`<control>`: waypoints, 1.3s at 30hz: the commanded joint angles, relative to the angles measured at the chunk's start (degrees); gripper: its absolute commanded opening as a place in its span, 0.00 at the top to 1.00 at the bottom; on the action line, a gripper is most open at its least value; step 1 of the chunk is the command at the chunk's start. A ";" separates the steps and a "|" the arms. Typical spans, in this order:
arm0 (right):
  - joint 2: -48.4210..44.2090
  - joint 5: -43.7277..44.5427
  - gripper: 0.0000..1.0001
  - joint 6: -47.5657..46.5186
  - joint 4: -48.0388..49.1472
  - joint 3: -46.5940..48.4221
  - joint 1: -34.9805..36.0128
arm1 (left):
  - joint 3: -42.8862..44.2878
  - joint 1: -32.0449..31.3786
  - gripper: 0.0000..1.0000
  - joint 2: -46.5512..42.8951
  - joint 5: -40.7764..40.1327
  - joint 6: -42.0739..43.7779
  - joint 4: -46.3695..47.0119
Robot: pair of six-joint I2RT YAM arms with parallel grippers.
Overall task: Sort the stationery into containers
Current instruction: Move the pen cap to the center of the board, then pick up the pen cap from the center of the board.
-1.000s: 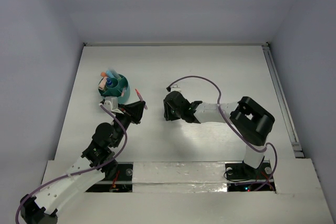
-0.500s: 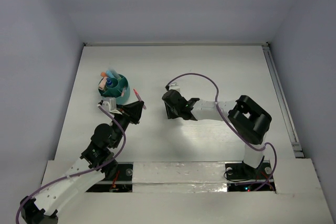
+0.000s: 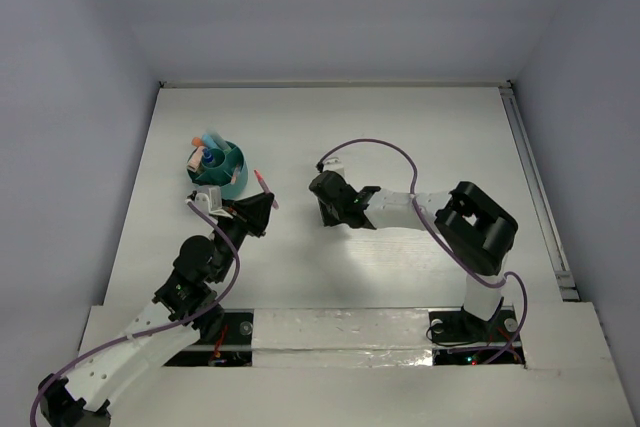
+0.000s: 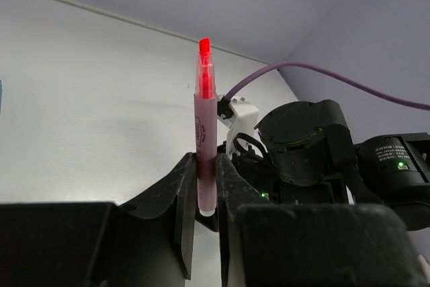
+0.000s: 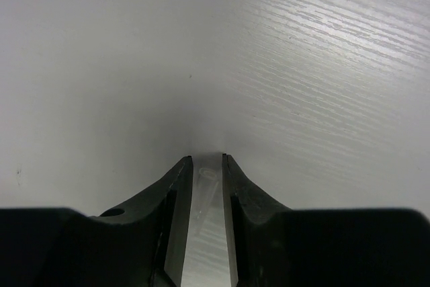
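Note:
My left gripper [image 4: 205,160] is shut on a pink marker [image 4: 204,126], which stands upright between the fingers with its red tip bare. From above, this gripper [image 3: 258,209] hangs just right of the round teal pot [image 3: 226,173]. The pot holds several pieces of stationery, among them a blue-capped tube. My right gripper [image 5: 207,159] points down at the table, jaws narrowly open around a small clear cap [image 5: 204,186] lying flat between the fingers. In the top view the right gripper [image 3: 323,209] sits at mid-table, right of the marker [image 3: 264,185].
The right arm's purple cable [image 3: 370,149] loops above its wrist. A metal rail [image 3: 535,187] runs along the table's right edge. Bare white table [image 3: 400,127] lies behind both grippers.
The right gripper's jaws have narrowed around the clear cap, and that arm shifted slightly left. The left gripper with the marker crept a little toward the pot.

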 commanded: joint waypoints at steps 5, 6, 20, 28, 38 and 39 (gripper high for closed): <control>1.59 -0.29 0.56 1.06 -8.48 -3.05 0.12 | -0.34 0.32 1.00 -0.28 -0.53 -0.02 2.03; 1.42 -0.03 0.56 1.15 -8.84 -3.31 0.12 | -0.43 0.32 1.00 -0.11 -0.53 -0.02 2.12; 1.15 -1.52 0.73 1.77 -8.40 -3.84 1.17 | -0.43 0.32 1.00 -0.28 -0.62 -0.02 2.03; 0.89 -0.73 0.98 1.33 -9.01 -3.75 1.17 | -0.52 0.32 1.00 0.60 -0.27 -0.02 2.47; -13.60 0.50 1.00 -1.74 5.29 -9.02 1.17 | -1.74 0.32 1.00 6.56 8.33 -0.46 10.27; -15.35 0.50 1.00 -2.53 9.23 -9.81 1.17 | -1.92 0.32 1.00 7.18 12.61 -0.20 11.77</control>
